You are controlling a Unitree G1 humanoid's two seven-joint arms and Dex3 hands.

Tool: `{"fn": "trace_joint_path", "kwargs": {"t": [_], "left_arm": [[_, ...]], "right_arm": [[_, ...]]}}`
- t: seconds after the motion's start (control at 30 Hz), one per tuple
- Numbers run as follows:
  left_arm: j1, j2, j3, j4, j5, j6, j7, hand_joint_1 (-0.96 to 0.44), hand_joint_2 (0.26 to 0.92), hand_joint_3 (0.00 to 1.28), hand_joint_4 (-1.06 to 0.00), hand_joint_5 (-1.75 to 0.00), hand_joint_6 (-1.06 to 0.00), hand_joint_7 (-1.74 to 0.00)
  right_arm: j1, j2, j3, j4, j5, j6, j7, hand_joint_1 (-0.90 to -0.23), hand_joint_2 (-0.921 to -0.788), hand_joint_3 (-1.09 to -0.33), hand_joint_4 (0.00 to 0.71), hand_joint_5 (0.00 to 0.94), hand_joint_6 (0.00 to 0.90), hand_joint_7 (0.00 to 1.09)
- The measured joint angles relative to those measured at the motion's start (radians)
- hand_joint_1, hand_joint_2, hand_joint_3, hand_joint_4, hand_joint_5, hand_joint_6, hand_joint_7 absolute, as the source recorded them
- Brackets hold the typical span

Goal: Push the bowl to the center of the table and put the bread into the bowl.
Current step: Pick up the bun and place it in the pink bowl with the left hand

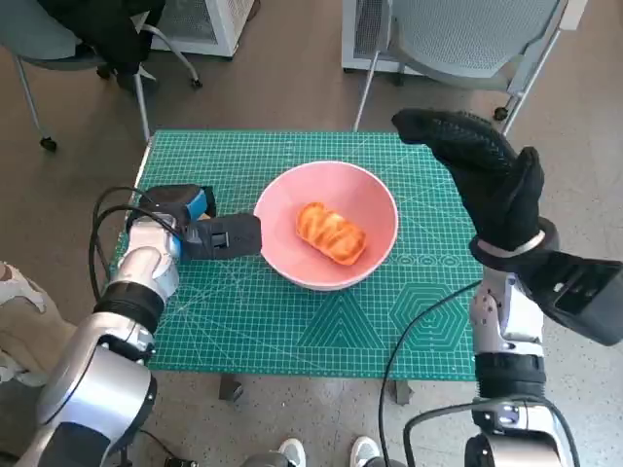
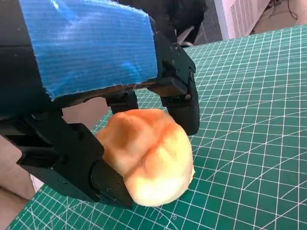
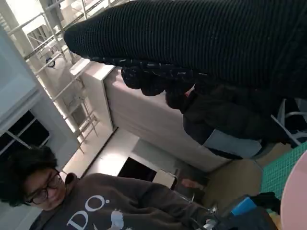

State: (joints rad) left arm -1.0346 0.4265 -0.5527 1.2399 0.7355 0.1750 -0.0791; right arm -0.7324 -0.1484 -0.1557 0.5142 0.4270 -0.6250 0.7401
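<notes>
In the head view a pink bowl stands near the middle of the green mat with a golden bread roll lying in it. My left hand lies on the mat left of the bowl, its camera housing by the rim, and no bread shows in it there. The left wrist view instead shows black fingers curled round a bread roll resting on the mat. My right hand hangs above the mat's right edge, fingers spread, holding nothing. The right wrist view shows its glove and the bowl's edge.
The green cutting mat covers the small table. Chairs stand behind it, and a black cable crosses its front right corner. Shoes show below the front edge. A person sits nearby.
</notes>
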Motion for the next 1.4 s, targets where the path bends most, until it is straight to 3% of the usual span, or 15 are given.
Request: {"fn": "trace_joint_path", "kwargs": {"t": [0.1, 0.17, 0.23, 0.33, 0.5, 1.0, 1.4], "left_arm": [[-0.001, 0.006, 0.011, -0.031, -0.006, 0.009, -0.024, 0.0, 0.599, 0.68, -0.6, -1.53, -0.65, -1.17], [-0.001, 0.014, 0.021, -0.069, -0.01, 0.018, -0.041, 0.0, 0.589, 0.72, -0.58, -1.57, -0.65, -1.14], [-0.001, 0.025, 0.032, -0.119, -0.012, 0.027, -0.053, 0.0, 0.631, 0.65, -0.58, -1.55, -0.65, -1.1], [0.001, 0.049, 0.056, -0.215, -0.018, 0.043, -0.066, 0.0, 0.745, 0.42, -0.61, -1.46, -0.66, -1.02], [0.02, 0.096, 0.103, -0.414, -0.028, 0.078, -0.082, 0.0, 0.815, 0.27, -0.63, -1.38, -0.69, -0.99], [0.193, 0.18, 0.257, -1.003, -0.031, 0.177, -0.153, 0.0, 0.845, 0.14, -0.74, -1.26, -0.76, -0.89], [0.228, 0.183, 0.296, -1.163, -0.019, 0.223, -0.183, 0.0, 0.893, 0.05, -0.78, -1.11, -0.69, -1.05]], "right_arm": [[-0.001, 0.0, 0.0, 0.006, 0.0, -0.003, 0.001, -0.71, -0.921, -0.815, 0.034, 0.0, -0.001, 0.29], [-0.003, 0.001, 0.0, 0.011, 0.0, -0.004, 0.001, -0.71, -0.921, -0.815, 0.034, 0.0, -0.001, 0.29], [-0.005, 0.001, 0.001, 0.015, 0.0, -0.005, 0.002, -0.709, -0.921, -0.816, 0.034, 0.0, -0.001, 0.29], [-0.009, 0.006, 0.002, 0.018, 0.0, -0.006, 0.002, -0.709, -0.921, -0.816, 0.034, 0.0, -0.001, 0.29], [-0.019, 0.01, 0.003, 0.02, 0.0, -0.01, 0.002, -0.708, -0.921, -0.816, 0.037, 0.001, -0.001, 0.29], [-0.035, 0.022, 0.003, 0.043, 0.002, -0.021, 0.007, -0.708, -0.921, -0.818, 0.044, 0.004, -0.001, 0.28], [-0.042, 0.039, 0.001, 0.065, 0.003, -0.026, 0.02, -0.709, -0.921, -0.818, 0.045, 0.003, -0.001, 0.28]]}}
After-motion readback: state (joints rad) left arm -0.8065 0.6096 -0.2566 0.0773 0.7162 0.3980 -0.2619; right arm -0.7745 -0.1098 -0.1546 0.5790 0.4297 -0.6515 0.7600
